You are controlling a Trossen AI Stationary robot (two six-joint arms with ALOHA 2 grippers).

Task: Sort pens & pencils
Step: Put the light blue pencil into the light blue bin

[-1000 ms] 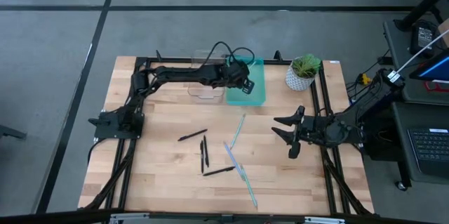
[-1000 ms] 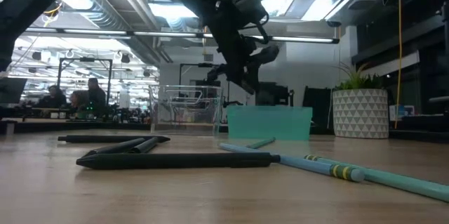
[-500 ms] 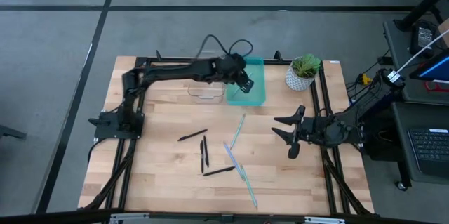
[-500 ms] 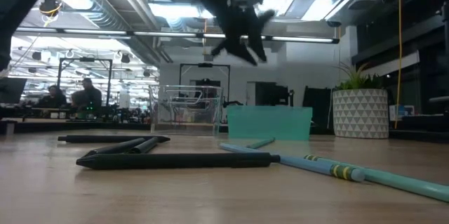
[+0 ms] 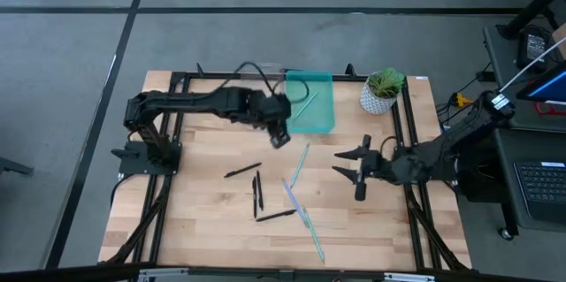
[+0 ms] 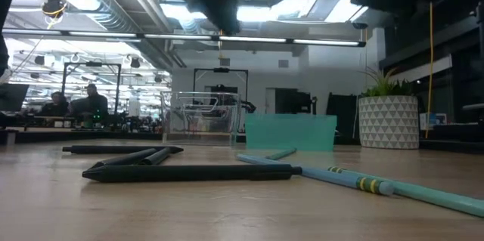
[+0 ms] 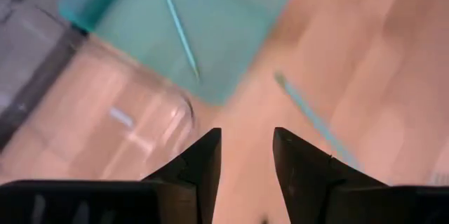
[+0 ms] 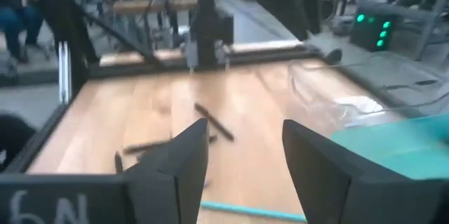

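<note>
My left gripper (image 5: 279, 137) hangs open and holds nothing, above the wood just in front of the clear tray (image 7: 105, 112), pointing steeply down. Behind it, the teal tray (image 5: 320, 118) holds one light teal pen (image 5: 305, 105), which lies flat on the tray's floor (image 7: 179, 31). Black pens (image 5: 241, 170) (image 5: 257, 191) (image 5: 275, 216) and teal pens (image 5: 299, 163) (image 5: 296, 201) (image 5: 314, 240) lie loose on the middle of the table. My right gripper (image 5: 354, 172) hovers open at the right of them, pointing toward the table's left and holding nothing (image 8: 242, 175).
A potted plant (image 5: 382, 90) stands at the far right, beside the teal tray. Black frame rails (image 5: 164, 185) run along the table's left and right sides. In the low view a black pen (image 6: 189, 171) and a teal pen (image 6: 355, 183) lie nearest the front.
My left gripper has left the space above the teal tray and swung up and toward the table's near left, past the clear tray. A teal pen now shows lying in the teal tray. My right gripper has edged toward the table's left.
</note>
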